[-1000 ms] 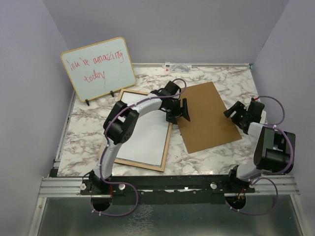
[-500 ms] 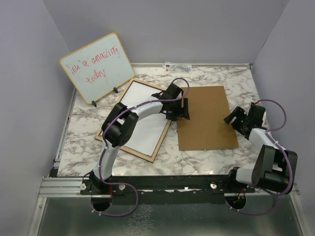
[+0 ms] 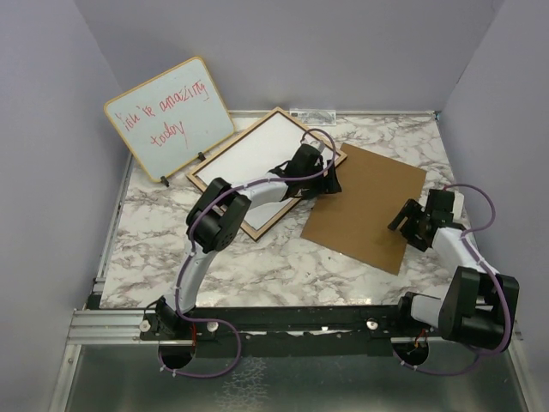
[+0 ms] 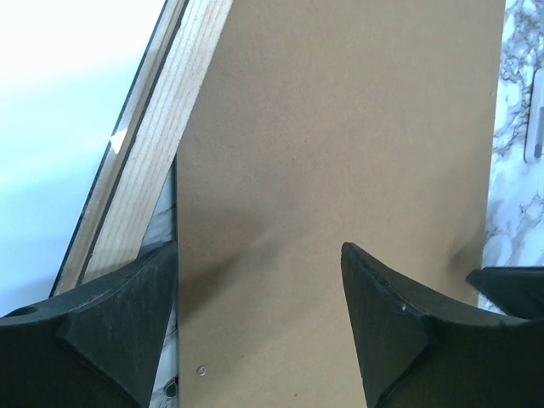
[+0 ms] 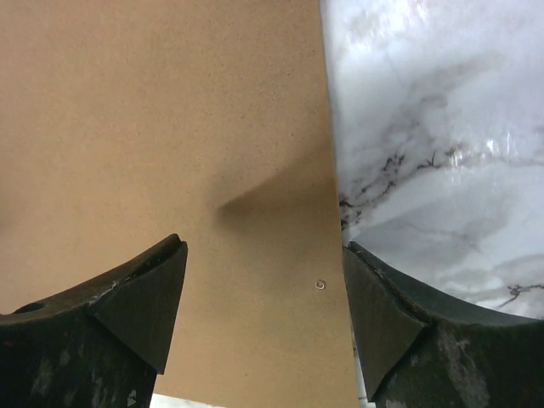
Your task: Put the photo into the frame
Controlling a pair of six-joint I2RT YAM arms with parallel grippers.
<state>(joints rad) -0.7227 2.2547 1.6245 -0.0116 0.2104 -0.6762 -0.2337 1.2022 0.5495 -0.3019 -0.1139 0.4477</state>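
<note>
photo: its printed side shows in no view; a white panel (image 3: 257, 156) fills the frame's opening, and I cannot tell whether that is the print's plain reverse.
frame (image 4: 157, 127): lies flat and skewed at the back left of the counter (image 3: 283, 266), light wood face up, with narrow straight-grained rails and a thin dark line inside the rail. The left arm crosses its near left side and middle and hides those parts.
left pincer (image 4: 259, 251): released, jaws spread wide with nothing between them. It sits at the frame's right corner; one finger is above the rail and the gap beside it, the other above the brown board (image 3: 369, 206).
brown board: a flat, matte, fine-grained rectangle lying skewed just right of the frame. Its left edge meets the rail only near the frame's right corner; whether it overlaps or only abuts is hard to make out.
right pincer (image 5: 263, 246): released and holding nothing, it straddles the board's right edge, one finger above board and one above marble. Contact cannot be told.
counter: glossy white marble pattern with grey veins.
whiteboard (image 3: 171, 116): wood-edged, propped tilted at the back left, red handwriting, near the frame's left corner.
</note>
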